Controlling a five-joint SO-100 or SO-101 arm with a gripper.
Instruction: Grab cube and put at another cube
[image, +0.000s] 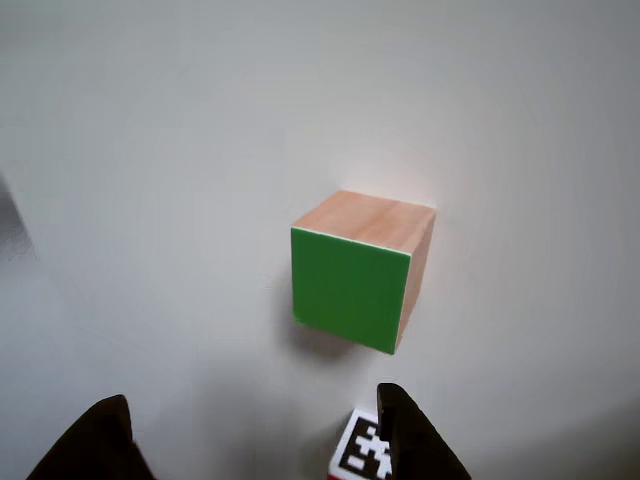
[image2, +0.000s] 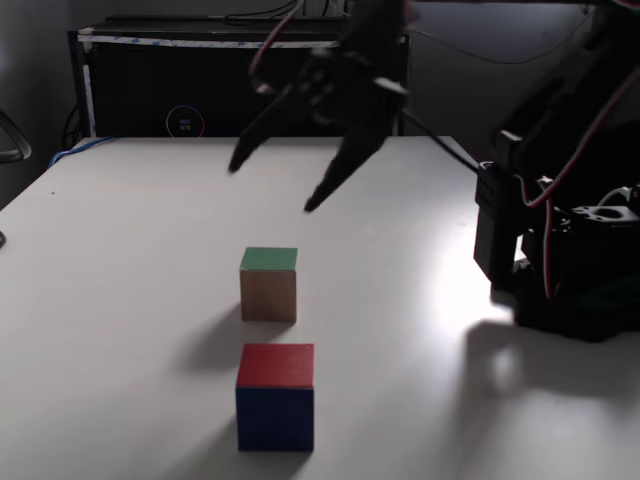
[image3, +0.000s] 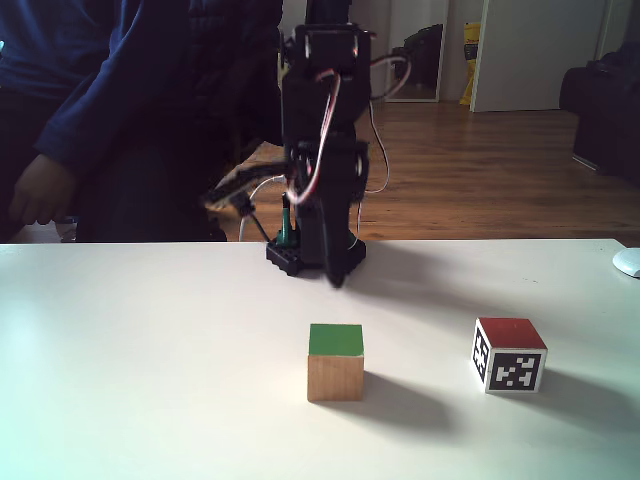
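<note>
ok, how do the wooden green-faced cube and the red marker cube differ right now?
The light wooden cube with a green top face shows bare wood grain on its sides; the red cube with a black-and-white fiducial marker has red, blue and marker-bearing faces. In a fixed view the wooden cube sits nearer the open gripper, the red cube farther off. Both rest flat on the white table, apart, and look similar in size.

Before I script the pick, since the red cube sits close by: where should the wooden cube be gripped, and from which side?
Probably from above. The wooden cube stands flat with its green face up, clear of the red cube, and the open end effector hovers over the table behind it. Close on two opposite bare wooden side faces, near mid-height; they are flat and parallel.
</note>
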